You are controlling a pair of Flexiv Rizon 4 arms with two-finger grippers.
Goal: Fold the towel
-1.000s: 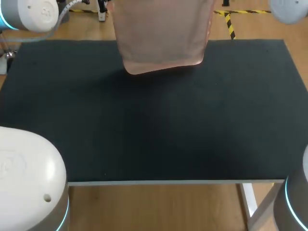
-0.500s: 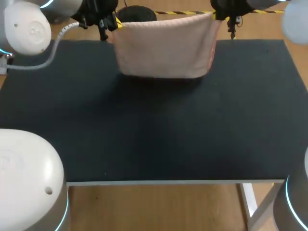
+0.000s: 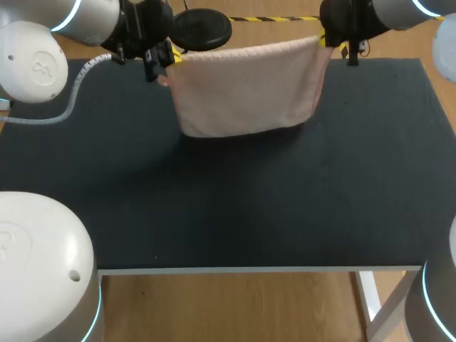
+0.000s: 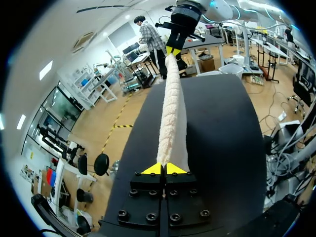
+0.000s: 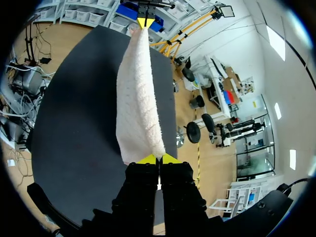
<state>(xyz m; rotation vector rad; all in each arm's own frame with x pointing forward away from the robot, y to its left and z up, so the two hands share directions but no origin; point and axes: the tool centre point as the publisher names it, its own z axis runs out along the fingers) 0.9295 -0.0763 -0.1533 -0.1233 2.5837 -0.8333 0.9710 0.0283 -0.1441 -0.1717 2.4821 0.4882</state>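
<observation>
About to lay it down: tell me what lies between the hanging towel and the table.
Nothing visible does. The towel hangs from the left tool and right tool over the dark table.

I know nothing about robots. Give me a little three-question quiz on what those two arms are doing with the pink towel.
1. True or false: the towel is held up between the left claw and the right claw, one at each upper corner.
2. Where does the towel hang over the table? A) over its near edge; B) over its far part; C) it lies spread flat in the middle.
3. Fill in: the tips of both claws are coloured ____.

Key: 1 true; 2 B; 3 yellow.
</observation>
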